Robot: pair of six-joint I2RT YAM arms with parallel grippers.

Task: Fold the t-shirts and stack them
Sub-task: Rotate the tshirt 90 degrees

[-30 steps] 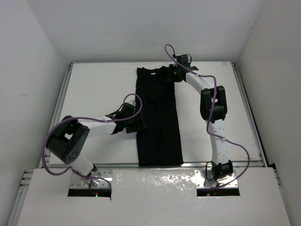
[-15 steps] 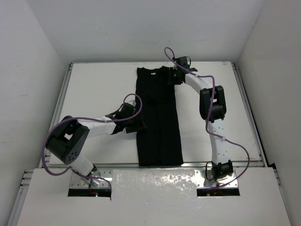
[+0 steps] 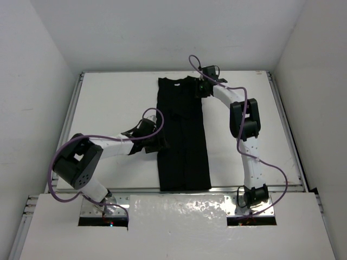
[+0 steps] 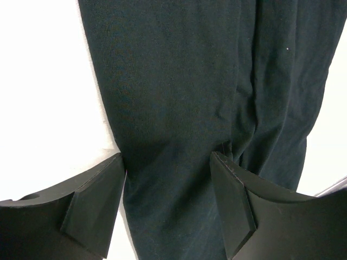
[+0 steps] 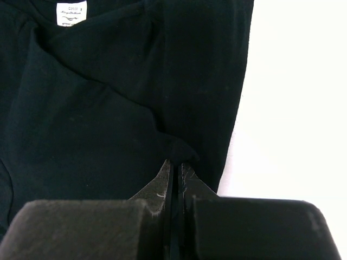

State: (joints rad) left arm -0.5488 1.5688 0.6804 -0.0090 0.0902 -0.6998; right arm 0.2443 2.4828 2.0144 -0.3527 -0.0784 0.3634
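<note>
The t-shirt (image 3: pixel 183 141) lies flat on the white table (image 3: pixel 108 108), at its centre, folded lengthwise into a long narrow strip. The collar end is at the far side and the hem is near the arm bases.

Left side: the left arm is white-shelled with black joints and trails a purple cable (image 3: pixel 59 162). The left gripper (image 3: pixel 156 140) sits at the strip's left edge, about halfway along it. In the wrist view the left gripper (image 4: pixel 167 162) has its jaws set wide apart. Its matte black wedge-shaped fingers (image 4: pixel 95 203) straddle that left edge, one over bare table and the other over cloth. Nothing is clamped between them.

Centre: the cloth is plain black with a fine knit. It is dull and unprinted, with soft lengthwise creases and layered fold lines. A small white label (image 5: pixel 71 13) shows inside the round neck.

Right side: the right gripper (image 3: pixel 199 89) is at the far right corner of the strip, near the collar. In its wrist view the right gripper (image 5: pixel 174 165) is closed tight. The fingertips meet on a small raised peak of black fabric just inside the right edge, which appears to be pinched. Bare white table lies beyond that edge.
</note>
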